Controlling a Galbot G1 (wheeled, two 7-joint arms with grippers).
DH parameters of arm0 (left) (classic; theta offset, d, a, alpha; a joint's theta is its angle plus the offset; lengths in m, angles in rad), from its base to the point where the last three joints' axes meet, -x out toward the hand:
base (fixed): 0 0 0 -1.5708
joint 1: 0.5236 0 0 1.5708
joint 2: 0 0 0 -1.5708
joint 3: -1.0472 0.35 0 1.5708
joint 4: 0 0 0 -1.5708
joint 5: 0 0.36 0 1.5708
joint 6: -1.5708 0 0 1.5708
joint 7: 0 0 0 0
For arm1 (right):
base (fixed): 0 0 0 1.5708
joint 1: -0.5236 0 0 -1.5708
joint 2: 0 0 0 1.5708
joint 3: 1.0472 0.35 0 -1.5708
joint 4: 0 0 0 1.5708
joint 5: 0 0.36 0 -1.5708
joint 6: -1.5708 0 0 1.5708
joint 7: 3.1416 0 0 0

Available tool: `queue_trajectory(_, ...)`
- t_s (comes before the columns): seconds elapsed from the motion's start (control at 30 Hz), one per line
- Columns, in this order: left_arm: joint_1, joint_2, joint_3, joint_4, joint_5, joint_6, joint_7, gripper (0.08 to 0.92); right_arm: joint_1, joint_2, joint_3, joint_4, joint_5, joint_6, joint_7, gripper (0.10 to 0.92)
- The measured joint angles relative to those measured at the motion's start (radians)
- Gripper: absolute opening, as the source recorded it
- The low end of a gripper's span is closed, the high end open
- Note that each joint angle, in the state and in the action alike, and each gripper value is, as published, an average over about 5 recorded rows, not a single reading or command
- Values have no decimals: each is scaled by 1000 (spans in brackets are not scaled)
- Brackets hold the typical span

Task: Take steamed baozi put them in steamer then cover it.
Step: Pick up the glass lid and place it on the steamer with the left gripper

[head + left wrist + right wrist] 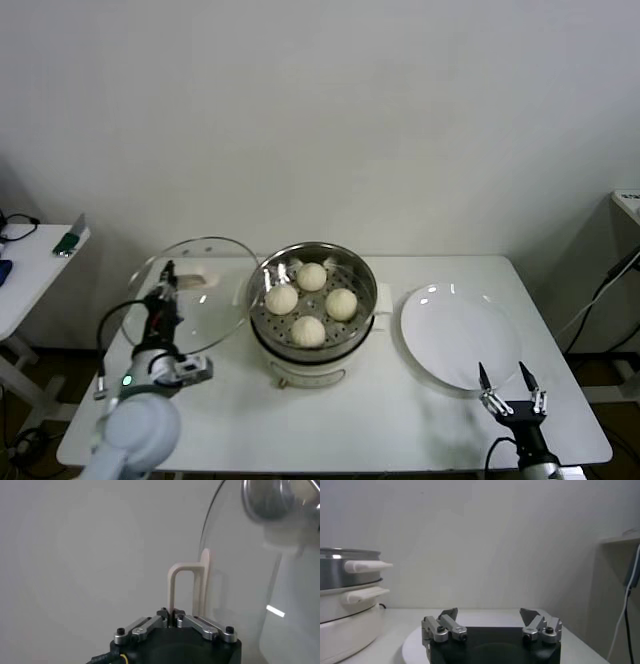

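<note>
Several cream-white baozi sit on the perforated tray inside the steel steamer at the table's middle. My left gripper is shut on the cream handle of the glass lid, which it holds tilted just left of the steamer, above the table. The lid's glass fills one side of the left wrist view. My right gripper is open and empty at the table's front right; in the right wrist view it faces the wall, with the steamer off to the side.
A flat white plate lies right of the steamer, just beyond my right gripper. A small side table with a few items stands at far left. A shelf edge and cable are at far right.
</note>
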Motion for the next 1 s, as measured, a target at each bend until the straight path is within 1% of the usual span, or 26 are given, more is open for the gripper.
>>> queue_trajectory(0.23, -112, -89, 179, -3, 149, 94, 109, 145, 5, -3, -3, -9, -1, 11, 4, 823)
queue_trajectory(0.4, -179, -172, 281, 25, 242, 133, 151, 145, 7, -5, -3, -14, -1, 17, 6, 823)
queue_trajectory(0.73, -260, -327, 408, 124, 353, 153, 184, 145, 6, -11, 3, -22, 9, 33, 10, 823)
queue_trajectory(0.87, -269, -368, 428, 171, 376, 153, 185, 145, 10, -8, 5, -24, 14, 40, 15, 823)
queue_trajectory(1.0, -277, -393, 438, 212, 395, 153, 183, 145, 13, -3, 5, -24, 16, 45, 19, 823)
